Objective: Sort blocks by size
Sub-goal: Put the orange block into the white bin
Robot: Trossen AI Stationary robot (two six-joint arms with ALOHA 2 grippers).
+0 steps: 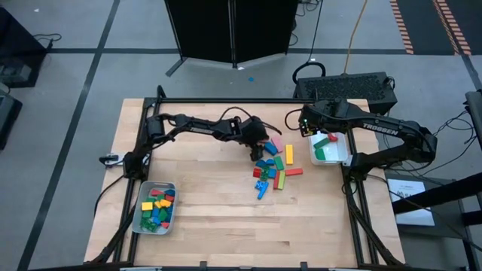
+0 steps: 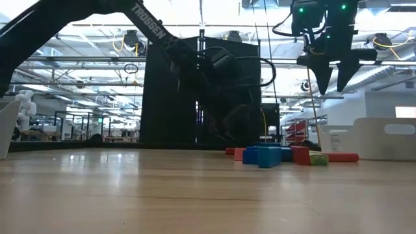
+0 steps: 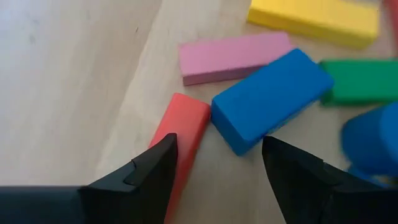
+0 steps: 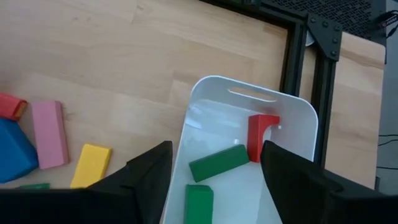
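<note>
On the right arm (image 1: 392,129) "TROSSEN" reads white; both hands, left (image 3: 214,165) and right (image 4: 214,171), gape empty.

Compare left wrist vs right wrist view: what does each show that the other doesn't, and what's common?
Only the left wrist view: the left gripper, open low over a red bar touching a blue bar.

Only the right wrist view: the right gripper, open and empty above a white tray holding two green bars and a red block.

Both: the pink bar, the yellow bar and the wooden table.
</note>
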